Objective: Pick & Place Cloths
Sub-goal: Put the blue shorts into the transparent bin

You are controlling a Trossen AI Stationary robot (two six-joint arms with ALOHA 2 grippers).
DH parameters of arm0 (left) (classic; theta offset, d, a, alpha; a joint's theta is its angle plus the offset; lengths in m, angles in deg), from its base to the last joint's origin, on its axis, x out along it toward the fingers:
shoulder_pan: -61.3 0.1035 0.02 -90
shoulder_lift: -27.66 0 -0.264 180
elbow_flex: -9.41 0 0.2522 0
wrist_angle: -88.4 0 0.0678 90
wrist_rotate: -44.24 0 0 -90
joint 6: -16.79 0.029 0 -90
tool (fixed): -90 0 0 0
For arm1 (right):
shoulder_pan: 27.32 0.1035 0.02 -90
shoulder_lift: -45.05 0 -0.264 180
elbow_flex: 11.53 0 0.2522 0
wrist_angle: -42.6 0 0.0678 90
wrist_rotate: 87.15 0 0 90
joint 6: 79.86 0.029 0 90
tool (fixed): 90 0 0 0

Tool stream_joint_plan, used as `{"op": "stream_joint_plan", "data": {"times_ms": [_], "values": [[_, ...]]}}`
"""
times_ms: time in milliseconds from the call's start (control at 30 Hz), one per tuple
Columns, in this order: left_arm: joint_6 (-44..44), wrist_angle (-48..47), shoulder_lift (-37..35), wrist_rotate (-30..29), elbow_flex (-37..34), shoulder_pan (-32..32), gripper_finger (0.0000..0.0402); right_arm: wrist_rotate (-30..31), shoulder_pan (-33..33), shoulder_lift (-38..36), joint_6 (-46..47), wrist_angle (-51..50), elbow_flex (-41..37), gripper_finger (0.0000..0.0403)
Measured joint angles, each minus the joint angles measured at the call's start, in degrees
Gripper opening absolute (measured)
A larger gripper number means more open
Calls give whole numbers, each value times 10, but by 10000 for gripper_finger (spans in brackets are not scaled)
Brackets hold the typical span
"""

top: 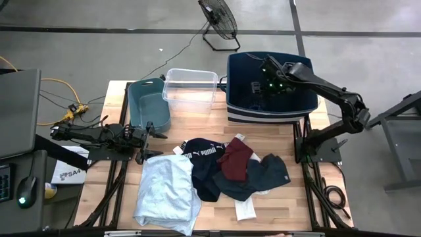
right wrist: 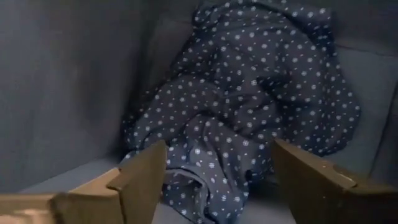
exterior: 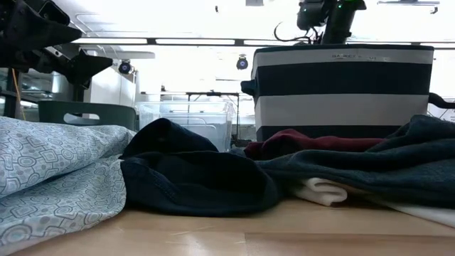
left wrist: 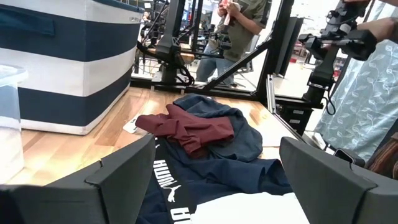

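High view shows the right gripper (top: pixel 258 87) reaching down into the navy bin (top: pixel 299 108) at upper right, fingers spread, nothing held. Dotted cloth (right wrist: pixel 249 118) lies below it. Left gripper (top: pixel 155 134) waits released at middle left.

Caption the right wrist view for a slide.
Open right pincer above the dotted cloth lying in the navy bin.

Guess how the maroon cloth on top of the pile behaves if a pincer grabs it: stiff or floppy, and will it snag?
Probably floppy: the maroon cloth lies crumpled in soft folds, so it should droop from one pinch. Likely light, since it is small beside the pale-blue cloth. It rests on the dark blue cloth and partly on the PUMA cloth, so a deep pinch may drag those along.
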Motion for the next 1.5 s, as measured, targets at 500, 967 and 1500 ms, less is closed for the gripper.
{"op": "stream_joint_plan", "data": {"times_ms": [500,967,1500], "values": [[0,0,0,0,0,0,337,48,75,-86,37,-26,0,280],[0,0,0,0,0,0,337,87,287,-169,139,-137,-1,280],[0,0,0,0,0,0,337,84,610,-214,172,-217,-77,280]]}}
